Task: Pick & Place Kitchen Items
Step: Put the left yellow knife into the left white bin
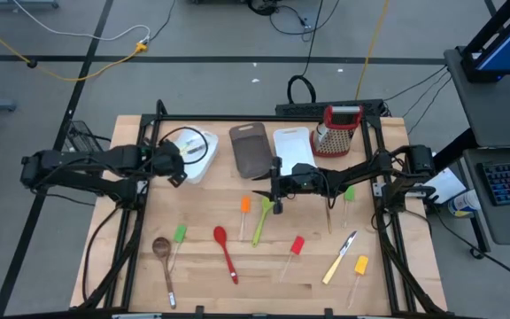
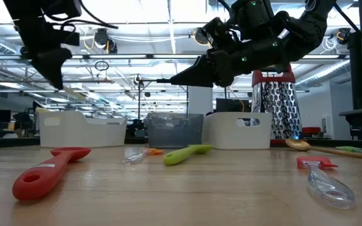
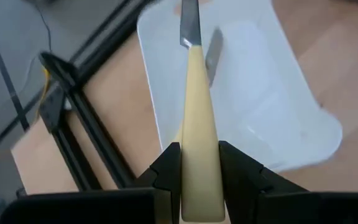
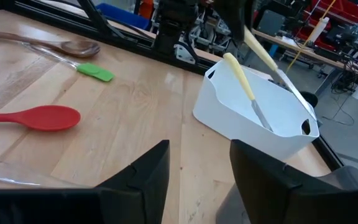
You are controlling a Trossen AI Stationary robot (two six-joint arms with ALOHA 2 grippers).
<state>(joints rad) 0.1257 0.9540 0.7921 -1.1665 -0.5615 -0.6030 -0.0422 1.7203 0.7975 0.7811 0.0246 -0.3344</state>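
Seen from above, the left hand is hanging at about nine o'clock of the worktop, over the white tub at the back left, while the right hand is reaching toward the worktop's centre, just beyond the orange spatula and green spoon. Lying toward six o'clock are the wooden spoon, green spatula, red spoon, red spatula, a cream-handled knife and yellow spatula; a brown tub, a second white tub and the grater are standing along twelve o'clock. At table level, the red spoon is lying nearest, the green spoon farther back, and both hands are hanging well above the wood. In the left wrist view, the left hand is clenching a cream-handled knife between its fingers, blade pointing out over the white tub. In the right wrist view, the right hand is standing released, holding nothing, fingers apart above bare wood; beyond, another cream knife is leaning inside the white tub, with the red spoon and green spatula lying apart from it.
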